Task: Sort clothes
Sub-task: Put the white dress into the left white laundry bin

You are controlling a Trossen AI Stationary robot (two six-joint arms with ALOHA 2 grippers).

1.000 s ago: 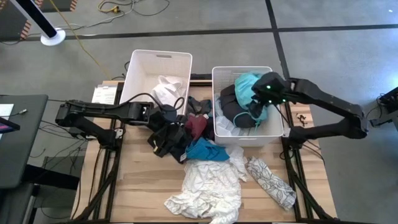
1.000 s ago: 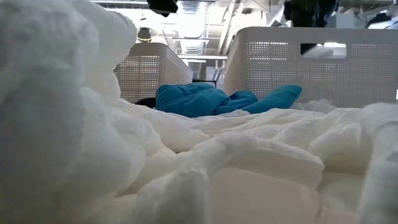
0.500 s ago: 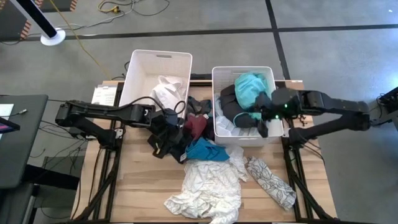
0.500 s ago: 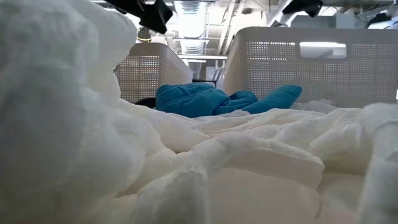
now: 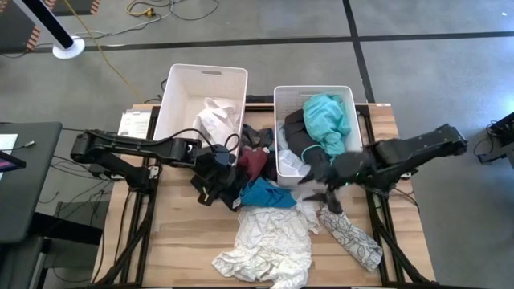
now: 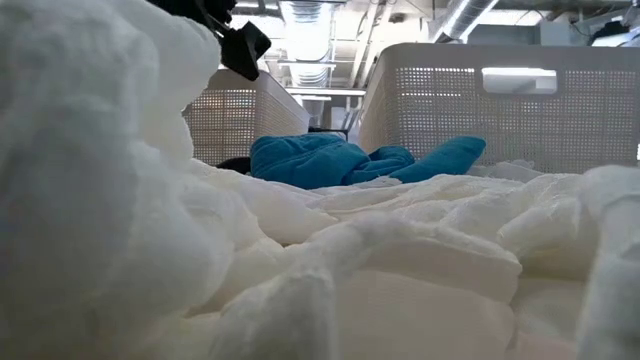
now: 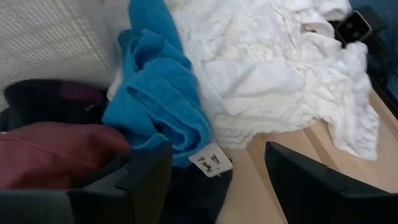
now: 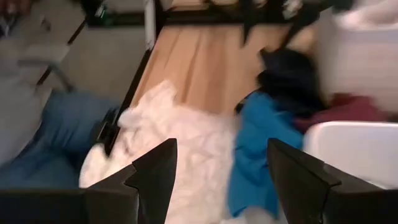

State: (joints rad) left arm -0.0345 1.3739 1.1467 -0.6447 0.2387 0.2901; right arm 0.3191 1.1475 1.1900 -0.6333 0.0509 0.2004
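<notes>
The right gripper [image 5: 323, 189] sits low right of centre in the high view, just below the front wall of the right bin [image 5: 277, 128], blurred, above the patterned white garments. Its own wrist view shows both dark fingers [image 8: 155, 171] spread wide apart with nothing between them. Its arm runs from the right edge of the frame, held well above the surface [image 5: 177, 241] and reaching left and downward.

The left gripper [image 5: 215, 170] lies left of centre in the high view, over the dark heap of clothes between the two bins. Its arm stretches level from the left edge of the frame, a cable looping over the wrist. In its wrist view the fingers [image 7: 311, 180] stand well apart and empty, with a teal towel-like garment [image 7: 158, 99] and its small white tag [image 7: 210, 160] just ahead, a maroon garment [image 7: 56, 152] beside it and a white lacy garment [image 7: 280, 68] beyond.

In the high view the left bin [image 5: 173, 96] holds a white garment [image 5: 215, 119]; the right bin holds a light teal garment [image 5: 328, 119] on top of black ones [image 5: 297, 138]. Black clothes [image 5: 217, 189], the maroon piece and the teal piece [image 5: 261, 194] lie in the middle of the wooden surface; a cream patterned garment [image 5: 265, 245] and a leaf-patterned white one [image 5: 349, 234] spread across the lower middle. In the low view white fabric [image 6: 300, 270] fills the foreground and hides most of the surface.
</notes>
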